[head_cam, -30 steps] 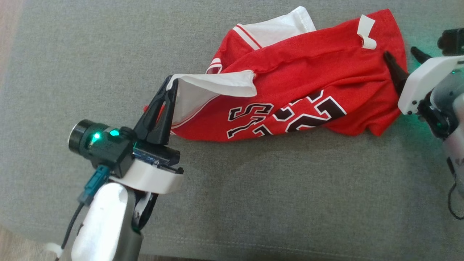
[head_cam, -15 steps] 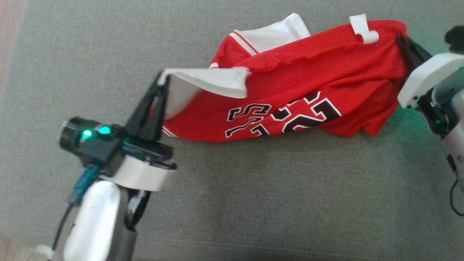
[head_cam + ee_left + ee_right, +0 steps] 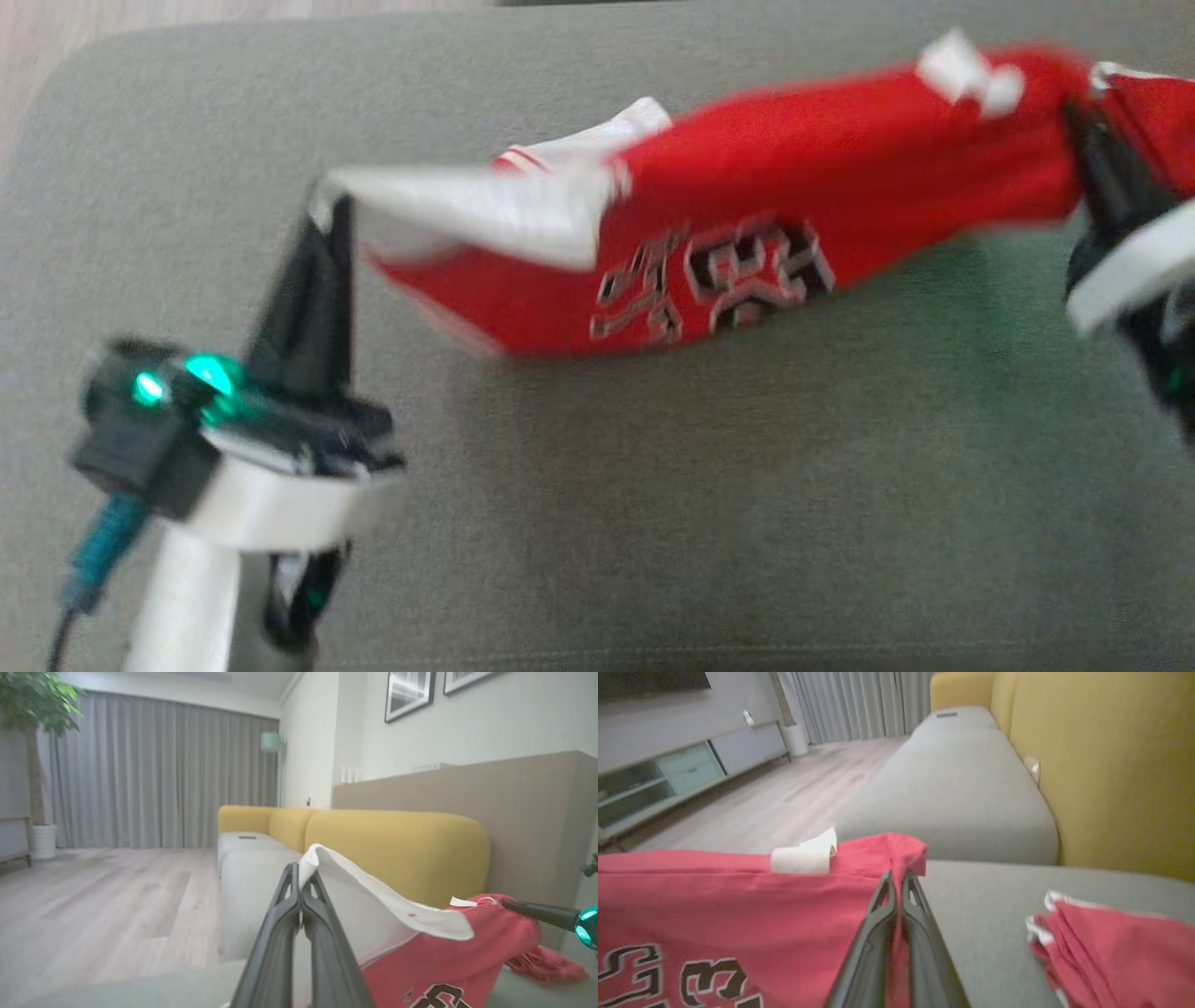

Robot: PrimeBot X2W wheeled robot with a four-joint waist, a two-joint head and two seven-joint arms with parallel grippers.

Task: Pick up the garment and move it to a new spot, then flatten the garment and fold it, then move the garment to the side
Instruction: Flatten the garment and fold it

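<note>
The garment is a red jersey with white trim and black lettering, hanging stretched between my two grippers above a grey cushion. My left gripper is shut on its white edge at the left end; the left wrist view shows the left gripper pinching the white hem. My right gripper is shut on the red fabric at the right end. In the right wrist view the right gripper clamps a red corner of the garment, beside a white tag.
A second piece of red cloth with white edging lies on the cushion to the right of my right gripper. A yellow sofa back rises behind the cushion. Wooden floor lies beyond the cushion's left edge.
My right gripper went from open beside the jersey to shut on its right end. Both grippers have lifted the jersey off the cushion and pulled it taut; the camera view has shifted too.
</note>
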